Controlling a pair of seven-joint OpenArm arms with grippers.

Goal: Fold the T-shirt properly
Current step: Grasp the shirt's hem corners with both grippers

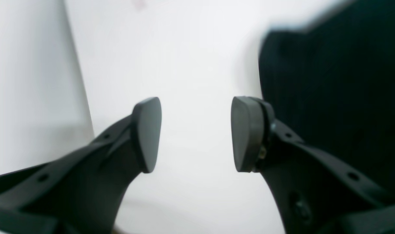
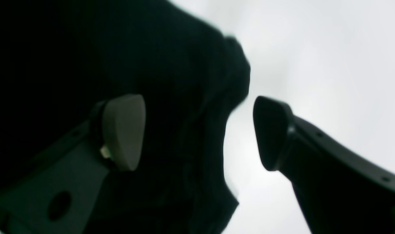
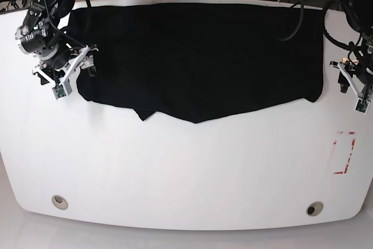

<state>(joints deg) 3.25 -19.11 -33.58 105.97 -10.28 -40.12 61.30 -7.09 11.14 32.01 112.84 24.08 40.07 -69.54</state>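
- White tabletop (image 3: 175,167) fills the base view, with cables on the floor behind its far edge and a red-marked rectangle (image 3: 344,153) near its right side.
- At the left end of the T-shirt (image 3: 198,56) hangs the right gripper (image 3: 65,73), jaws spread wide and grasping nothing; in its wrist view the shirt's edge lies between the two pads, touching neither as far as I can tell.
- The T-shirt lies across the far half of the tabletop as a wide black band, straight along the far edge, ragged and pointed along the near edge, so it looks already doubled over.
- I judge it light, limp and apt to sag or bunch; best pinched at the end corners, both at once, through every layer.
- Just off the T-shirt's right end sits the left gripper (image 3: 352,88), released and empty, over bare white.
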